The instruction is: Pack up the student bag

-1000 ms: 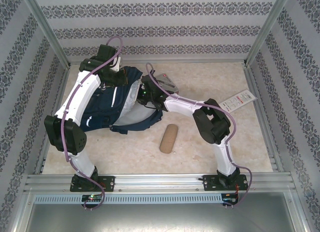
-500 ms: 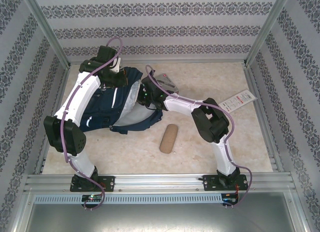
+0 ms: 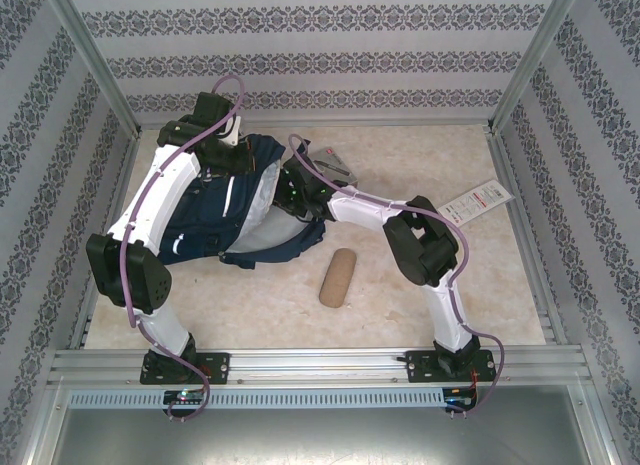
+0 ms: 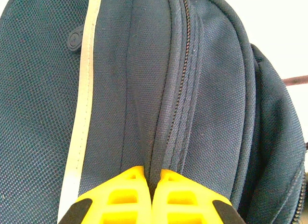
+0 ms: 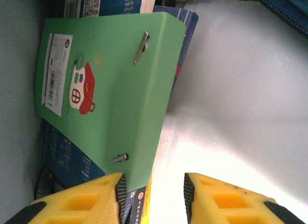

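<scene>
At the left gripper (image 4: 152, 173): clenched tight on a raised fold of the student bag (image 4: 216, 113), just beside the zip line (image 4: 180, 89), lifting the navy fabric. At the right gripper (image 5: 155, 178): released, jaws parted with a bright gap between them, reaching into the bag's mouth over the pale lining (image 5: 231, 89). Right beside one finger, the edge of a green book (image 5: 115, 84) with a little house picture, lying on a blue book (image 5: 67, 156), both inside the bag. No telling whether pressed against the green cover or merely next to it.

Outward, seen from above: bag at the far left of the worktop (image 3: 420, 285), toward the far-left corner, under both bent arms. Near the bag's near side but apart from it, toward the middle, a tan roll-shaped pouch (image 3: 337, 277). By the right edge, a white card (image 3: 478, 200). Just past the bag toward the far edge, a grey flat item (image 3: 335, 168).

Judged as mid-packing: books seated, mouth propped open. Next, probably: draw the right gripper straight out without dragging the green book along, then go for the tan pouch. Calls for a firm left pinch throughout, against the mouth sagging shut.
</scene>
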Controlling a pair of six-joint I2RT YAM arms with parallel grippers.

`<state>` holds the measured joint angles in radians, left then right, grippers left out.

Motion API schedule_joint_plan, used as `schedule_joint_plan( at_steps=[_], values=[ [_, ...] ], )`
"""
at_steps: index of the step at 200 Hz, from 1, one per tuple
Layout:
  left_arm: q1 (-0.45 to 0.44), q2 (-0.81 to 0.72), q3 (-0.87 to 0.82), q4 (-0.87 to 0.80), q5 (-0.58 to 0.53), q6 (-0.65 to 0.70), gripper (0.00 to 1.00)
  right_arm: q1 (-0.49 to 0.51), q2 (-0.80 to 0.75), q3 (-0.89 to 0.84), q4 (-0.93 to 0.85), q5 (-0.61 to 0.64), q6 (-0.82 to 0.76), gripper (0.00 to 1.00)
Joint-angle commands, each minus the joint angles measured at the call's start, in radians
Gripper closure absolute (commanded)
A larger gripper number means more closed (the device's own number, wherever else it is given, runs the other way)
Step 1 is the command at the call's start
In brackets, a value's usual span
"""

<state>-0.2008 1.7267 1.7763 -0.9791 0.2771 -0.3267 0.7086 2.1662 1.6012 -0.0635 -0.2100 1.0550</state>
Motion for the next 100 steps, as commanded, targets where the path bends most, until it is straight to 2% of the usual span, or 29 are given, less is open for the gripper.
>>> schedule_joint_plan(
  at_steps=[1,50,74,100],
  values=[
    [0.006,-0.072,0.000,0.083,0.061,-0.019,1.00,-0.007,0.049,0.071,0.003,-0.022,-0.026,0.62],
    [0.005,-0.072,-0.005,0.090,0.078,-0.028,1.00,0.000,0.159,0.217,0.087,-0.167,-0.001,0.68],
    [0.006,-0.075,-0.011,0.092,0.070,-0.027,1.00,0.004,0.145,0.221,0.064,-0.161,-0.021,0.66],
    [0.006,-0.075,-0.014,0.095,0.060,-0.024,1.00,-0.009,0.076,0.134,0.064,-0.131,-0.030,0.62]
  ],
)
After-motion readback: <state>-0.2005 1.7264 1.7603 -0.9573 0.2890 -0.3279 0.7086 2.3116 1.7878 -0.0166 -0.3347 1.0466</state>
